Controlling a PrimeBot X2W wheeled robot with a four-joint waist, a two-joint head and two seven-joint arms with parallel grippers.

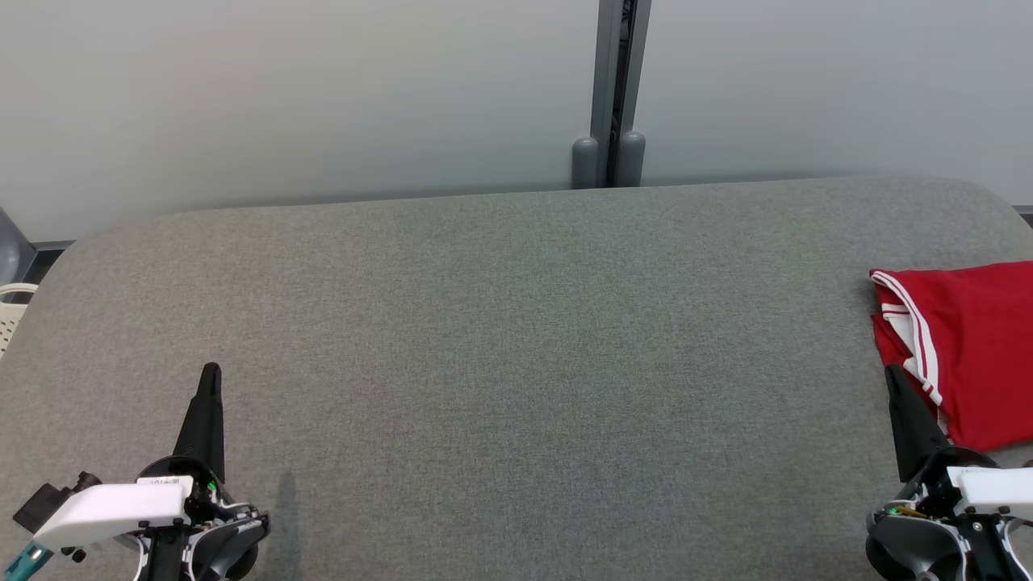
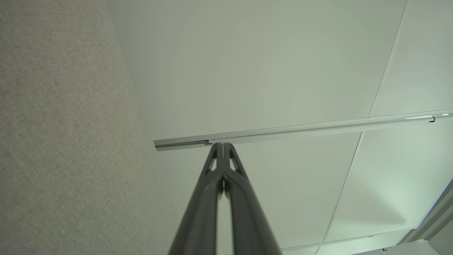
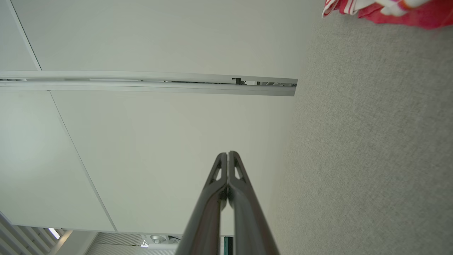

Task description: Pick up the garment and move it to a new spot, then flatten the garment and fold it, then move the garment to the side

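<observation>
Garment (image 1: 964, 355), red with white striped trim, is lying flat at the far right of the grey fabric-covered surface (image 1: 516, 339), and its right part is running out past the edge of the head view.

At the far left, a pale slotted object (image 1: 11, 311) is peeking in beside the surface's rounded corner. Near the lower left, the left gripper (image 1: 211, 371) is sitting over bare grey fabric, well apart from the garment. Its two dark fingers are pressing together along their length, gripping nothing, and are pointing toward the far wall. In the left wrist view the fingertips are meeting with no gap.

Across the middle, the surface is stretching back to pale wall panels (image 1: 282, 97), with a grey metal post (image 1: 617, 81) standing between them.

At the lower right, the right gripper (image 1: 892, 373) is pointing the same way, its tip showing just beside the garment's near-left corner. Its fingers are likewise closing fully on each other and holding nothing. In the right wrist view the red cloth is showing off to the side of the fingertips, apart from them.
</observation>
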